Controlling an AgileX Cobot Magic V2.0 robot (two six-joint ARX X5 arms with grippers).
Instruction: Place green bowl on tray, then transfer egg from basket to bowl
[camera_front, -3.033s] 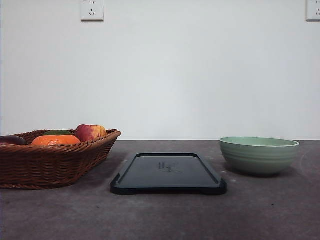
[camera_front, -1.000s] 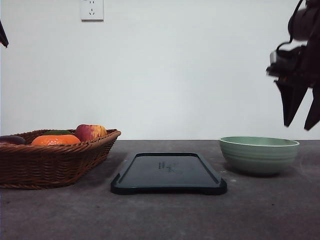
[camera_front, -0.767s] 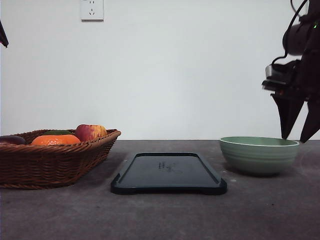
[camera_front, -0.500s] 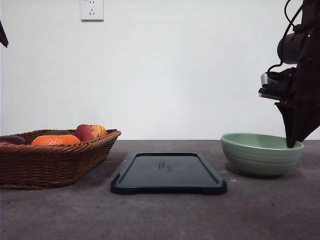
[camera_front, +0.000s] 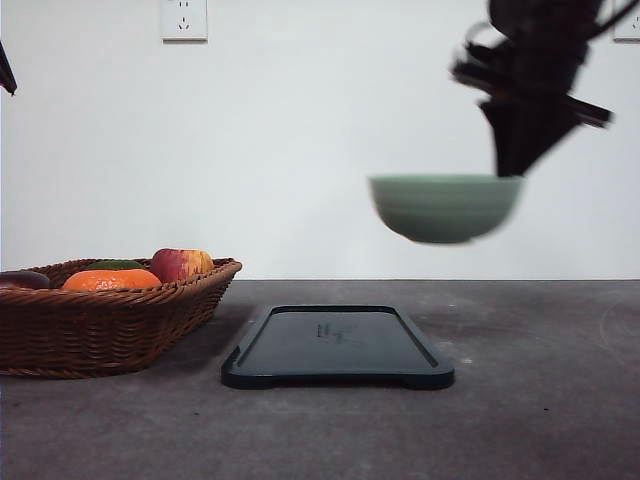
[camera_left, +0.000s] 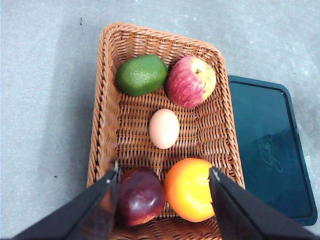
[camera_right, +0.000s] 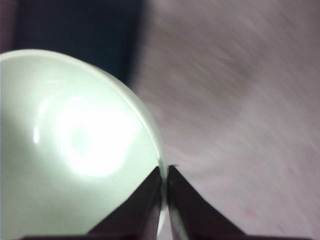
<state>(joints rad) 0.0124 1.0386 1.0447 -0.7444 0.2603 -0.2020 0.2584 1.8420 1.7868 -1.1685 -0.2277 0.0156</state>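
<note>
Grey table (camera_front: 540, 420); white wall (camera_front: 330, 150); socket (camera_front: 184, 19) high up.

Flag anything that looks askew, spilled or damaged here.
Nothing stands out. The green bowl hangs level in the right hand, pinched by its rim above the table. The tray lies flat, and the egg sits whole in the basket.

Right end effector (camera_front: 510, 165) raised high, fingers pinched; left end effector (camera_left: 162, 187) spread wide.
</note>
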